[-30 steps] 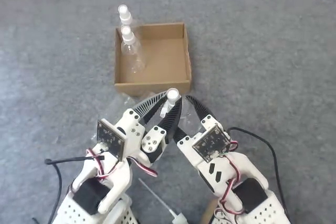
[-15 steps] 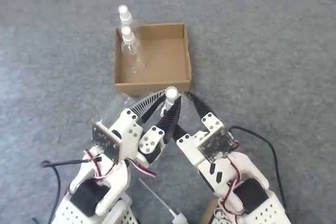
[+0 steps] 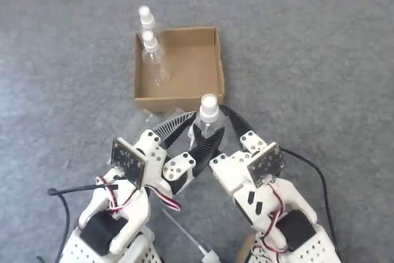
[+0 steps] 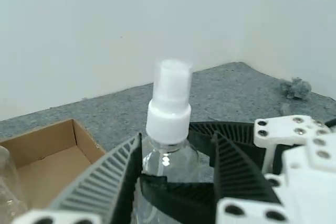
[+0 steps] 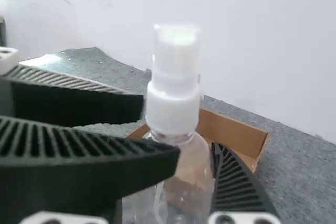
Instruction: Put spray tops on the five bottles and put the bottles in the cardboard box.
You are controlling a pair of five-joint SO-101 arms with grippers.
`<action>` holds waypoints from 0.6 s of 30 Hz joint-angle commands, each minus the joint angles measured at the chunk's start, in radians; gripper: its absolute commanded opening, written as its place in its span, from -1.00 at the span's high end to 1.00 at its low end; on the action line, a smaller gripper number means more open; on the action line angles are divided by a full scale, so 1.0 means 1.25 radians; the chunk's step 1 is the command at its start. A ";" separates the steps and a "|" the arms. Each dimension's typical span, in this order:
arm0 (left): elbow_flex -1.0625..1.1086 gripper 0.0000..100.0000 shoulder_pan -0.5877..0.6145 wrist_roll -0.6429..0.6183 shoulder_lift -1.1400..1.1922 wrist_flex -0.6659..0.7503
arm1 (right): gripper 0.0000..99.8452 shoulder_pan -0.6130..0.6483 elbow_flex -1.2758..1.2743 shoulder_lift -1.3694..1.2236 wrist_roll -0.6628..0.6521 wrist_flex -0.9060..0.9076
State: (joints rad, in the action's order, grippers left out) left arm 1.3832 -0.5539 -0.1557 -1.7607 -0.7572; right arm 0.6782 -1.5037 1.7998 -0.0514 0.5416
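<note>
Held bottle: a clear spray bottle (image 3: 207, 126) with its top on, upright and raised between the two arms, just in front of the cardboard box (image 3: 220, 60).
Left gripper (image 4: 177, 148): letting go of the bottle's spray top.
Right gripper (image 5: 195, 153): seems clasped on the bottle's body from the other side, though contact is hard to confirm.
Boxed bottle (image 3: 154, 60): capped, against the box's left wall.
Corner bottle (image 3: 146, 15): capped, at the box's far left corner, apparently just outside it.
Loose spray top (image 3: 208, 254): on the grey carpet (image 3: 308, 60), near the arm bases.
Handling: likely empty and light, with thin smooth plastic that is slippery and dents under pressure. Best held low on the body with modest squeeze, never by the spray top, which could twist loose.
</note>
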 commanded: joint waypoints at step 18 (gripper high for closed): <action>-0.096 0.61 0.000 0.031 -0.005 -0.054 | 0.85 -0.220 0.015 0.012 0.217 -0.019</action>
State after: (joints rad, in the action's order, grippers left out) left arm 1.3142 -0.5554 -0.1542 -1.7653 -0.8247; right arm 0.4143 -1.5037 1.7998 0.1772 0.5416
